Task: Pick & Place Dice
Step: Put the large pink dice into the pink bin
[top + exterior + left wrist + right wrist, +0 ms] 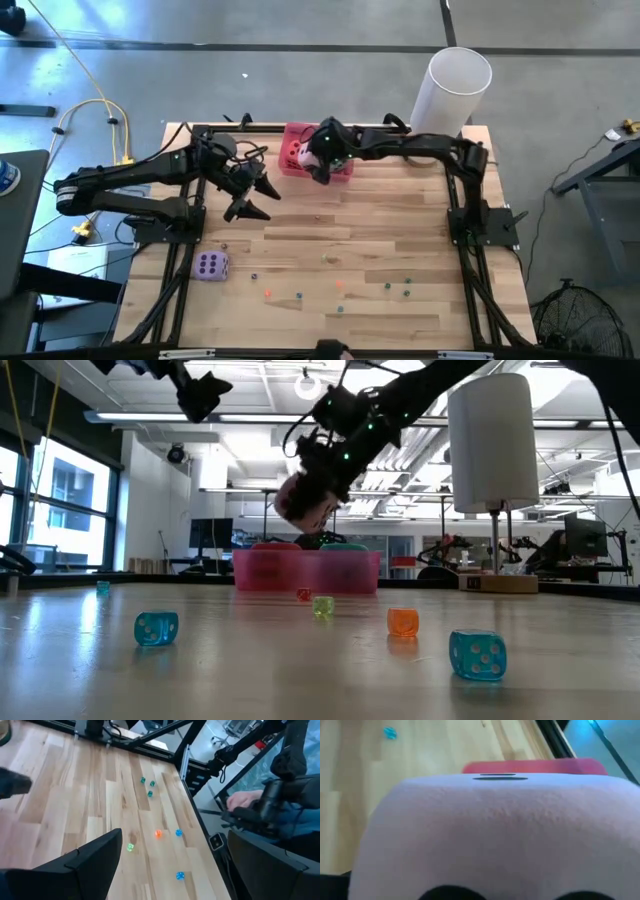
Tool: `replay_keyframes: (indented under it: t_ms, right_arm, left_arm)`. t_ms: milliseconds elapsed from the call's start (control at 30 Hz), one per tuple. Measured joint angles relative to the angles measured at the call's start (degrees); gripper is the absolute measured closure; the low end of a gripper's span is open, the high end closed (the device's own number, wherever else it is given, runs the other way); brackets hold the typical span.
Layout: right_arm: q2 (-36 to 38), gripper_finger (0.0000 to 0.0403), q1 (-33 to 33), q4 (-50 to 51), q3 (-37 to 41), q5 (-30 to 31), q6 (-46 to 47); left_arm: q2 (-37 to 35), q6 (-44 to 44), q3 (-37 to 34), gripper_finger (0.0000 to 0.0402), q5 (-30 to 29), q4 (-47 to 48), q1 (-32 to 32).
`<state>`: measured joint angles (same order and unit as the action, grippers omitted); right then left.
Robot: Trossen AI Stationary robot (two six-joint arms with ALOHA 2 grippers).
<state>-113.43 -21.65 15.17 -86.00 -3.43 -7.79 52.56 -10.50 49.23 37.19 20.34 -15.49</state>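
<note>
A pink die (305,502) with dark pips hangs above the pink tray (300,572) at the table's far middle, and my right gripper (322,158) is wide open around it. This die (490,835) fills the right wrist view and hides the fingers there. Two dice, a red one (270,546) and a teal one (345,546), stick up out of the tray. A purple die (211,265) rests on the table near the left edge. My left gripper (250,195) hovers open and empty left of the tray, above the table. My right gripper has the pink die (318,160) between its two open fingers, coming from the table's right side and slanting down. The die hangs clear of the tray's rim (535,766). The die itself hides where the fingers touch it.
Several tiny coloured dice (338,284) lie scattered over the near half of the table, some showing in the left wrist view (158,833). A tall white cylinder (455,90) stands at the far right corner. A person's hand (245,800) shows beyond the table.
</note>
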Motion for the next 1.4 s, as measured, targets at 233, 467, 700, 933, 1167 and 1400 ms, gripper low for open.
replay_keyframes:
  t_ms: [233,467,700,933,1167,1400]
  right_arm:
    - [-2.39,0.0014,-2.05,4.63,-0.13,3.02,0.26]
    - [-2.65,0.0013,-1.91,5.85,-0.18,8.2,1.99]
    - [-2.65,0.0011,-1.51,12.52,-0.2,14.43,0.34]
    - [-2.57,0.0011,-1.48,17.11,-0.24,17.8,0.72]
    - [-2.6,0.0011,-1.03,18.25,-0.2,18.95,1.02]
    - [-2.66,0.0011,-0.05,20.07,-0.11,22.07,1.59]
  left_arm:
    - [0.0,0.0,0.0,0.0049,0.15,0.48,0.02]
    - [0.02,0.0,0.0,0.0049,0.17,0.46,0.02]
    - [0.02,0.22,0.0,0.0049,0.11,0.44,0.03]
    - [0.04,0.22,0.0,0.0049,0.11,0.46,0.04]
    - [0.04,0.22,-0.02,0.0049,0.04,0.44,0.04]
    - [0.04,0.17,-0.02,0.0049,0.04,0.45,0.04]
